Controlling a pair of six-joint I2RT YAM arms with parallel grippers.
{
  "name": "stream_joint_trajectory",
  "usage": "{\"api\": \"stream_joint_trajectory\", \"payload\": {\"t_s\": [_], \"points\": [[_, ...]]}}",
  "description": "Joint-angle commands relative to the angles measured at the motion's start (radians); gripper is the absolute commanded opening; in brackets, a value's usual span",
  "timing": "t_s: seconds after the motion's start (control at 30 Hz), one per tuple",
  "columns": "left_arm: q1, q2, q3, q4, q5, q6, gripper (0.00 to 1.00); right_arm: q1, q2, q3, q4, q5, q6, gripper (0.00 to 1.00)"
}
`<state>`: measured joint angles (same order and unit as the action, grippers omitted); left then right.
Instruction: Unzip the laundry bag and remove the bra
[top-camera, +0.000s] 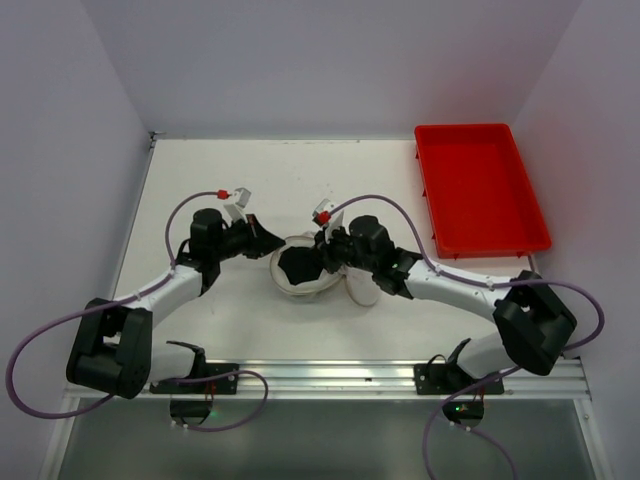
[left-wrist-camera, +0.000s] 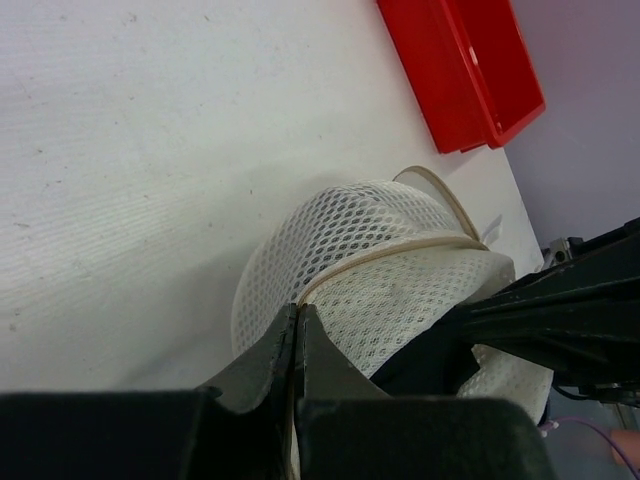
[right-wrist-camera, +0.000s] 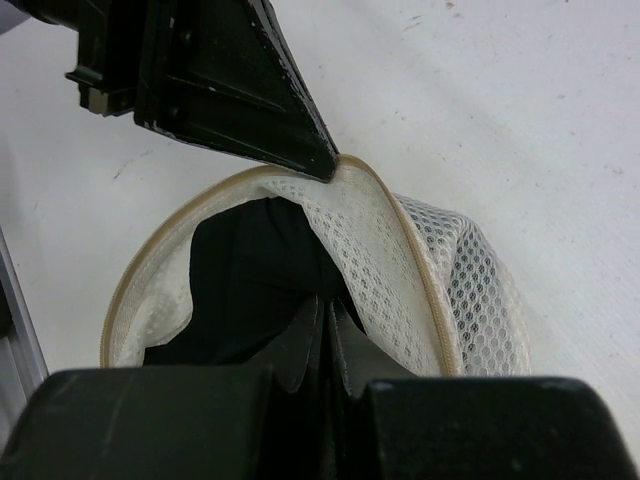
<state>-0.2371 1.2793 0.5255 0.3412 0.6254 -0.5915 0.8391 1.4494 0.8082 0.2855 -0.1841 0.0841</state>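
White table (top-camera: 200, 180), purple walls (top-camera: 300, 60); L claw (left-wrist-camera: 298, 312) pinches laundry bag (left-wrist-camera: 360, 250) rim, R claw (right-wrist-camera: 325, 312) pinches bra (right-wrist-camera: 250, 265).

Around the laundry bag (top-camera: 288, 287): left gripper (top-camera: 268, 241) blocks 10 o'clock, right gripper (top-camera: 322, 262) 3 o'clock; the bra (top-camera: 300, 266) fills the mouth; table (top-camera: 300, 190) free at 12 and 6; red tray (top-camera: 478, 186) well apart at 2.

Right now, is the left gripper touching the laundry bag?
Touching. The left wrist view shows the left gripper shut on the laundry bag, with the bag's tan rim pinched between the fingers.
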Motion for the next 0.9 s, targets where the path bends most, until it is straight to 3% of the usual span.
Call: {"api": "stream_joint_trajectory", "payload": {"t_s": [0.0, 0.2, 0.43, 0.6, 0.87], "points": [[-0.005, -0.001, 0.014, -0.001, -0.047, -0.011, 0.0, -0.005, -0.061, 0.003, 0.08, -0.041, -0.003, 0.0], [-0.004, -0.012, 0.027, -0.051, -0.163, -0.01, 0.0, -0.014, -0.107, -0.023, 0.115, -0.074, 0.016, 0.0], [-0.004, -0.015, 0.028, -0.091, -0.194, 0.007, 0.0, -0.025, -0.146, -0.064, 0.217, -0.066, 0.057, 0.0], [-0.004, -0.006, 0.005, -0.1, -0.214, 0.003, 0.0, -0.025, -0.176, -0.121, 0.354, -0.006, 0.088, 0.0], [-0.005, -0.006, -0.047, -0.015, -0.133, -0.014, 0.0, -0.023, -0.195, -0.17, 0.471, 0.182, 0.059, 0.0]]}}
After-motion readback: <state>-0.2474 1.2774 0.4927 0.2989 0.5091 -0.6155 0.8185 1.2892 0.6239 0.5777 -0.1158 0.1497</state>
